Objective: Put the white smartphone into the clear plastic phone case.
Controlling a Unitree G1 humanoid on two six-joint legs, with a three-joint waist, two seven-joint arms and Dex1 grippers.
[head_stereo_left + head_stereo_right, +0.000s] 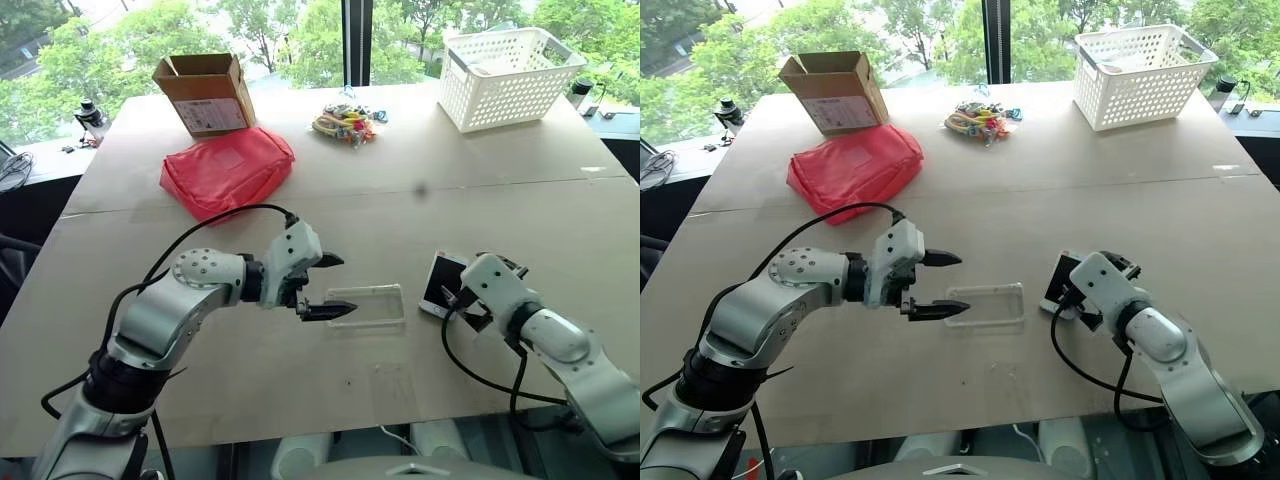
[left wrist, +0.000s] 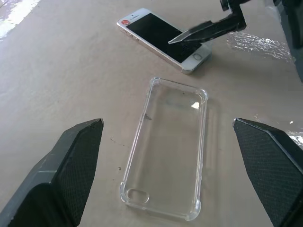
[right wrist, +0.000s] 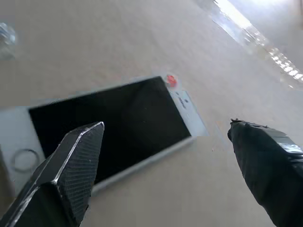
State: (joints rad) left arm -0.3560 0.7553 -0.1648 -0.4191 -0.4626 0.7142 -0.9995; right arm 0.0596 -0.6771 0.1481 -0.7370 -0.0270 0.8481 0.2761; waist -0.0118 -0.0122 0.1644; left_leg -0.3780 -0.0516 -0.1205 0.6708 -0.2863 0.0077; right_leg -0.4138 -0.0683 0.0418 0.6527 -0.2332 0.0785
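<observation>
1. The clear phone case (image 1: 367, 305) lies flat on the wooden table (image 1: 520, 215), open side up, near the front edge and between the two arms.
2. The white phone (image 1: 441, 284) lies screen up on the table, just to the right of the case and apart from it.
3. The left gripper (image 1: 335, 287) hovers at the case's left end with its two black fingers spread wide, holding nothing; the lower finger sits over the case's edge, though I cannot tell if it touches.
4. The right gripper (image 3: 165, 156) hangs over the phone with its fingers wide apart and empty, one fingertip (image 2: 189, 34) above the dark screen.
5. Farther back on the table sit a red pouch (image 1: 228, 170), a cardboard box (image 1: 205, 95), a small heap of colourful bits (image 1: 345, 122) and a white basket (image 1: 510, 75).
</observation>
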